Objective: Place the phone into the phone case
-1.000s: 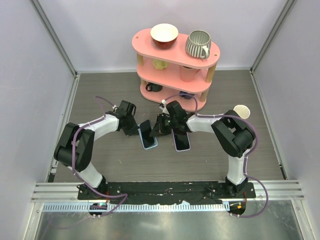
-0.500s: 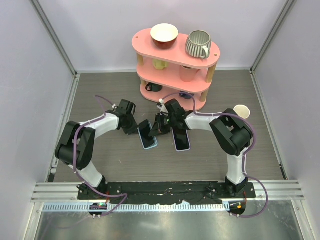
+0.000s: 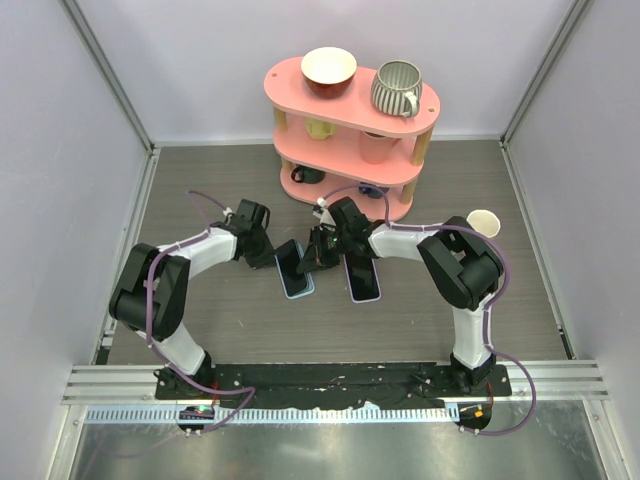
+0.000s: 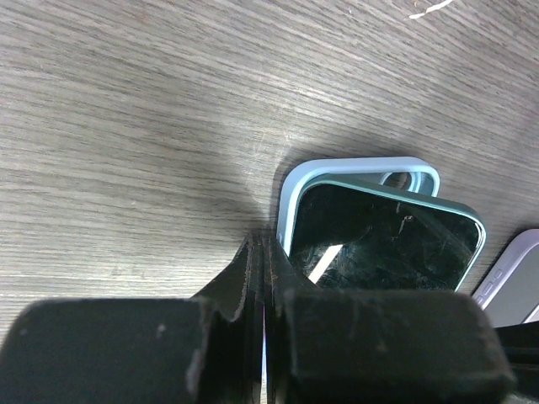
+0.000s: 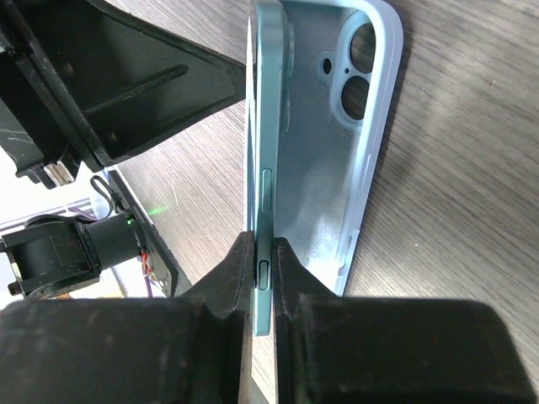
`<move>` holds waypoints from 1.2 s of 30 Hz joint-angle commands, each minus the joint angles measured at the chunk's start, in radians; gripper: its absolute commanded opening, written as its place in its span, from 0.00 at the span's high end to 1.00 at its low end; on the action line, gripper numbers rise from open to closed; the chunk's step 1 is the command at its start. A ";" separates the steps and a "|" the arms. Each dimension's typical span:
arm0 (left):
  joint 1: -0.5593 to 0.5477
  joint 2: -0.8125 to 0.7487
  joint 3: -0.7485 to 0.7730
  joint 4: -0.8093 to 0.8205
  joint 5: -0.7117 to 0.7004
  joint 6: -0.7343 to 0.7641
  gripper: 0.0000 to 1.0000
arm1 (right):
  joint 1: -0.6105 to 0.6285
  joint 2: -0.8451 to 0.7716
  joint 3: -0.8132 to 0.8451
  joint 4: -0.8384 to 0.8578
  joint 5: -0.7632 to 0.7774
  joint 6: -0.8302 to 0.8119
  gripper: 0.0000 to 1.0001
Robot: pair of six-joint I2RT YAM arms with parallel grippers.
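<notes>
A light blue phone case (image 3: pixel 300 287) lies open side up on the table. The dark-screened green phone (image 3: pixel 290 262) stands tilted over it, its left edge down by the case and its right edge raised. My right gripper (image 3: pixel 318 252) is shut on the phone's raised long edge (image 5: pixel 268 168), with the case interior (image 5: pixel 324 168) beside it. My left gripper (image 3: pixel 268 256) is shut, its tips (image 4: pixel 264 246) against the left rim of the case (image 4: pixel 337 167) next to the phone screen (image 4: pixel 379 244).
A second phone in a lavender case (image 3: pixel 362 280) lies just right of the blue case, and its corner shows in the left wrist view (image 4: pixel 509 278). A pink three-tier shelf (image 3: pixel 350 150) with cups and a bowl stands behind. A paper cup (image 3: pixel 484 222) is at the right.
Both grippers and the phone have shifted very slightly left and away from me. The grips have not changed.
</notes>
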 commanded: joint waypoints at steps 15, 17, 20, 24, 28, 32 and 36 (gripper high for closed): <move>-0.006 -0.044 0.043 0.065 -0.013 0.011 1.00 | 0.032 -0.059 -0.013 -0.164 0.133 -0.073 0.60; -0.006 -0.057 0.055 0.052 -0.013 0.016 1.00 | 0.032 -0.076 -0.012 -0.182 0.151 -0.084 0.56; -0.006 -0.070 0.069 0.033 -0.014 0.025 1.00 | 0.032 -0.103 -0.020 -0.201 0.179 -0.102 0.49; -0.006 -0.089 0.089 0.000 -0.062 0.051 1.00 | 0.029 -0.122 -0.013 -0.257 0.217 -0.133 0.46; -0.006 -0.100 0.089 0.000 -0.060 0.054 1.00 | 0.027 -0.148 -0.009 -0.282 0.242 -0.147 0.49; -0.006 -0.101 0.086 0.008 -0.039 0.051 1.00 | 0.027 -0.174 -0.005 -0.326 0.300 -0.171 0.50; -0.006 -0.092 0.083 0.020 -0.025 0.046 1.00 | 0.027 -0.191 -0.006 -0.357 0.313 -0.183 0.50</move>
